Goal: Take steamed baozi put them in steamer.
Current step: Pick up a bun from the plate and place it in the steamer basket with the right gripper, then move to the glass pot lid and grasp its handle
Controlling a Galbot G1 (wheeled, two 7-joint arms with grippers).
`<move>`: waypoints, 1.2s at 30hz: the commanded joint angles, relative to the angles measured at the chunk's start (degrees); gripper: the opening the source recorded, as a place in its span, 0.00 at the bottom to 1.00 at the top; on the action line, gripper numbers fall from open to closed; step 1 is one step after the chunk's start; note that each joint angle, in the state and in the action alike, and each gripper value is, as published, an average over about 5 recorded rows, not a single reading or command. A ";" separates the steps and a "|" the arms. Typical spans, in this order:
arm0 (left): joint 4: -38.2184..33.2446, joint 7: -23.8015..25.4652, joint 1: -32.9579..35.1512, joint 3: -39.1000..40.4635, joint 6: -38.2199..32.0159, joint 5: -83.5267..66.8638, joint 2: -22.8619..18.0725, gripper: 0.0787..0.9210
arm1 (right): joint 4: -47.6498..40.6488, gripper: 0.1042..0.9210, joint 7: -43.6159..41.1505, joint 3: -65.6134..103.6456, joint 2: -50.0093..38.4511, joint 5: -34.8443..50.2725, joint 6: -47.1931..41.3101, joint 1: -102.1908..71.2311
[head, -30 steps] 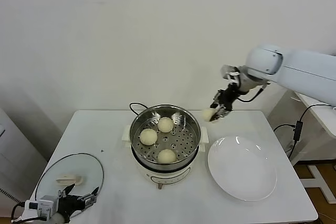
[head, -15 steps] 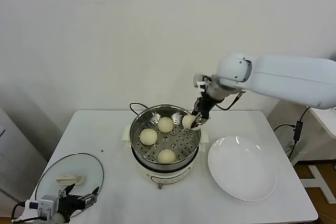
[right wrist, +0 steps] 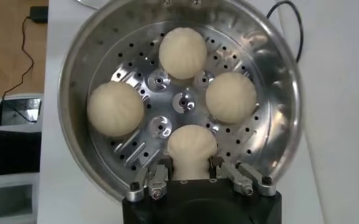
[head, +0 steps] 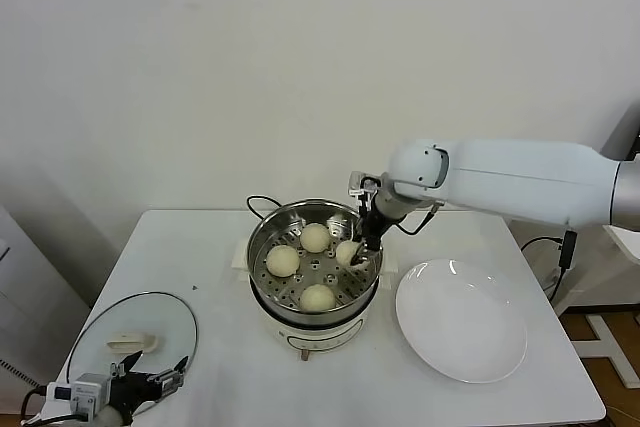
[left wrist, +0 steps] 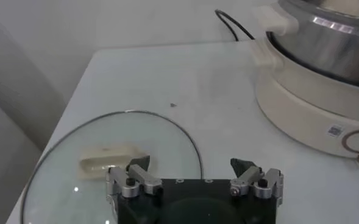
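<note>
The steel steamer (head: 262, 239) stands mid-table on its white base. Three baozi lie on its perforated tray (head: 340, 272): one at the back (head: 315, 237), one at the left (head: 282, 260), one at the front (head: 317, 297). My right gripper (head: 352, 254) is inside the pot at its right side, shut on a fourth baozi (right wrist: 192, 145), held just above the tray. The right wrist view shows the other three (right wrist: 183, 52) (right wrist: 114, 108) (right wrist: 230, 97) around the steamer (right wrist: 75, 55). My left gripper (left wrist: 193, 166) is open and empty, low at the table's front left over the glass lid (left wrist: 75, 152).
A flat white plate (head: 461, 319) lies right of the steamer. The glass lid with a white handle (head: 133, 339) lies at the front left. A black cord (head: 258, 203) runs behind the pot.
My right gripper has carried the baozi left from beside the pot, over the rim, and down inside the steamer. The left arm has not moved.
</note>
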 commanded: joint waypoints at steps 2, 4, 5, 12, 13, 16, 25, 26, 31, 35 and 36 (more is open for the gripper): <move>0.17 0.04 0.06 -0.01 -0.05 0.00 -0.16 0.88 | -0.26 0.34 2.77 1.40 0.73 -0.38 -0.85 -4.88; 0.22 0.06 0.11 -0.02 -0.07 -0.01 -0.16 0.88 | -0.35 0.36 3.06 1.62 0.74 -0.45 -0.88 -5.21; 0.25 0.07 0.14 -0.04 -0.09 0.00 -0.15 0.88 | -0.39 0.37 3.20 1.72 0.74 -0.49 -0.88 -5.28; 0.34 0.09 0.17 -0.13 -0.16 -0.02 -0.28 0.88 | -1.05 0.59 3.78 3.30 0.39 -0.31 -0.63 -5.04; 0.31 0.08 0.18 -0.14 -0.16 -0.02 -0.31 0.88 | -1.12 0.63 3.67 3.75 0.07 -0.22 -0.59 -4.84; 0.15 0.06 0.26 -0.24 -0.15 -0.01 -0.45 0.88 | -1.03 0.73 2.76 5.50 -1.71 0.03 -0.40 -3.92; -0.42 0.05 -0.21 -1.40 -0.19 -0.07 -1.67 0.88 | -0.01 0.88 1.95 22.21 -17.32 0.74 2.62 -7.51; -0.40 0.05 -0.32 -1.58 -0.25 -0.08 -1.78 0.88 | 0.23 0.88 2.54 25.43 -19.94 0.87 3.65 -9.12; -0.40 -0.12 -1.74 -2.19 -0.35 0.17 -2.60 0.88 | 0.84 0.88 9.04 45.89 -28.54 1.05 11.53 -26.50; -0.49 -0.42 -3.45 -2.31 -0.15 0.32 -3.44 0.88 | 2.14 0.88 15.19 62.57 -31.04 -0.39 17.52 -43.76; -0.42 -0.45 -3.90 -2.29 -0.16 0.33 -3.66 0.88 | 2.49 0.88 17.05 66.33 -31.36 -0.85 19.37 -47.70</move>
